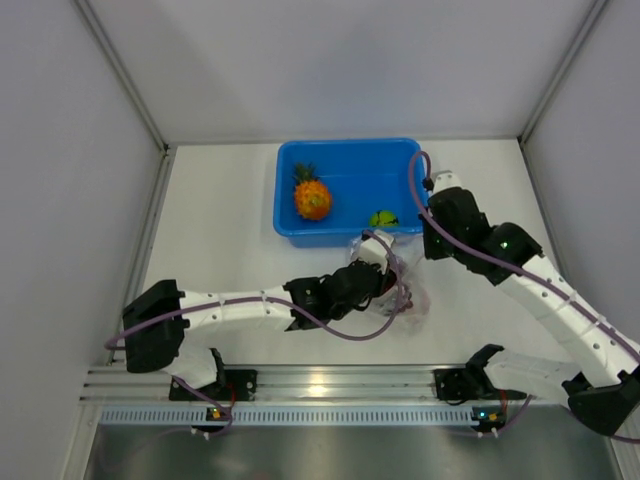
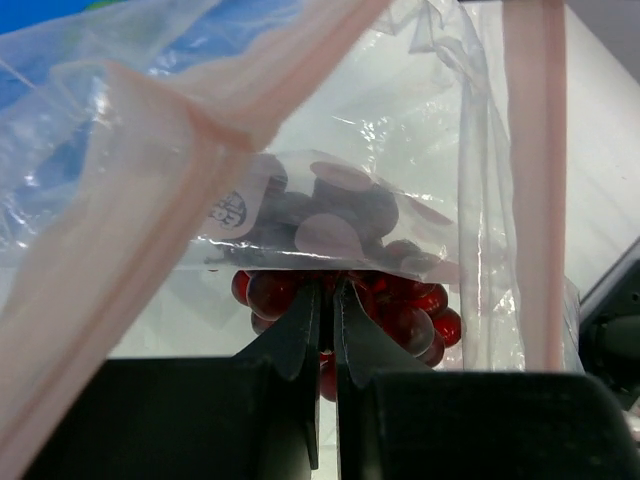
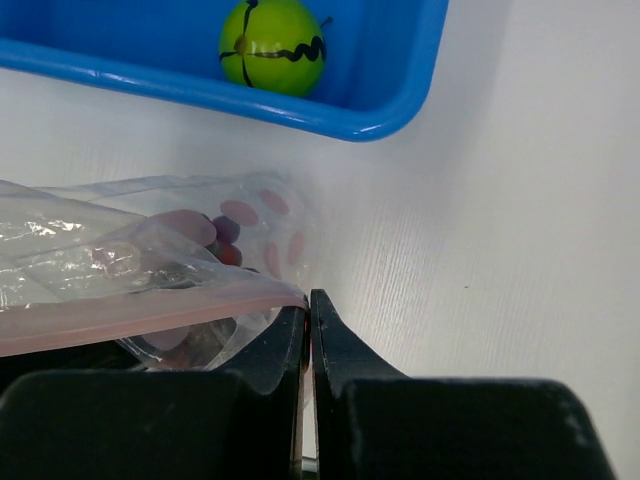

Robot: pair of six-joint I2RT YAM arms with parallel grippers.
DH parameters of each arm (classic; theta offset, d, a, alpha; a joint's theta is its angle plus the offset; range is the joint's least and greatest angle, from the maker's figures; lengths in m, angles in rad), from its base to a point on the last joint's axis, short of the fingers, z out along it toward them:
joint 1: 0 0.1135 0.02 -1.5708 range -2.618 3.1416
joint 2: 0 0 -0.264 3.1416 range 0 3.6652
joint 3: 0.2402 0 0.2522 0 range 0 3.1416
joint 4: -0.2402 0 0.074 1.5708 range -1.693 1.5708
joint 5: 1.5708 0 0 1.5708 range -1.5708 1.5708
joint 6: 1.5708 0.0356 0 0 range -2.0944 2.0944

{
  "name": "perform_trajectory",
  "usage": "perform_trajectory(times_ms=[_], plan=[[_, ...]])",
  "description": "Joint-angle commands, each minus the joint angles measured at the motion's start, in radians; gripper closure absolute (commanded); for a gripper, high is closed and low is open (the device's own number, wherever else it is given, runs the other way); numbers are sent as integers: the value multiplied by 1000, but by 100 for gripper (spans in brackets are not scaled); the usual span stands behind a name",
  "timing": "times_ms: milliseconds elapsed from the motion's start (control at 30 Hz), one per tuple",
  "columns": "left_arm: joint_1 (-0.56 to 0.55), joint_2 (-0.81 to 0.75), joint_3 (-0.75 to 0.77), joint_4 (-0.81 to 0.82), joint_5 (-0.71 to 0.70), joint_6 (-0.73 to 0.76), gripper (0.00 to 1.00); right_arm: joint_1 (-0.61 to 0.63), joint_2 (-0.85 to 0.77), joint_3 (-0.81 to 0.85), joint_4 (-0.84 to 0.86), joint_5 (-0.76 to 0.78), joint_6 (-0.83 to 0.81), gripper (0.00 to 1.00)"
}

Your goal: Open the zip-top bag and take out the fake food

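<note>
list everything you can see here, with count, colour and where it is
zip-top bag: one, clear with a pink zip strip, in front of the tub, between the two claws
grape bunch: one, dark red-purple, inside the bag
pineapple: one, orange with a green crown, in the tub's left part
green fruit: one, yellow-green with black lines, in the tub near its front right corner
tub: one, blue, far middle of the table
table: one, white, under everything
left claw: one, black, shut on the grapes inside the bag
right claw: one, black, shut on the bag beside its zip strip
</note>
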Motion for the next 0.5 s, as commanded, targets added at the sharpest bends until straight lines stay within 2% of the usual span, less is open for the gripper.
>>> perform_trajectory(times_ms=[0,133,200,267,367,433,467], plan=[[-19,-73,-55,-21,162,14,100,-58,-17,51,23,373,-62,100],[-21,-64,-72,-13,308,59,100,-58,-42,33,87,357,-83,100],[-21,-52,-66,-13,392,89,100,-56,-76,7,160,168,-123,100],[-21,-43,-59,-13,417,102,100,-55,-94,-14,205,-32,-147,100],[-21,-30,-42,-15,475,122,100,-46,-105,-47,244,-192,-167,100],[-21,-35,-33,-15,471,124,100,-41,-97,-65,229,-167,-157,100],[-21,-39,-29,-15,456,116,100,-41,-90,-67,206,-59,-143,100]])
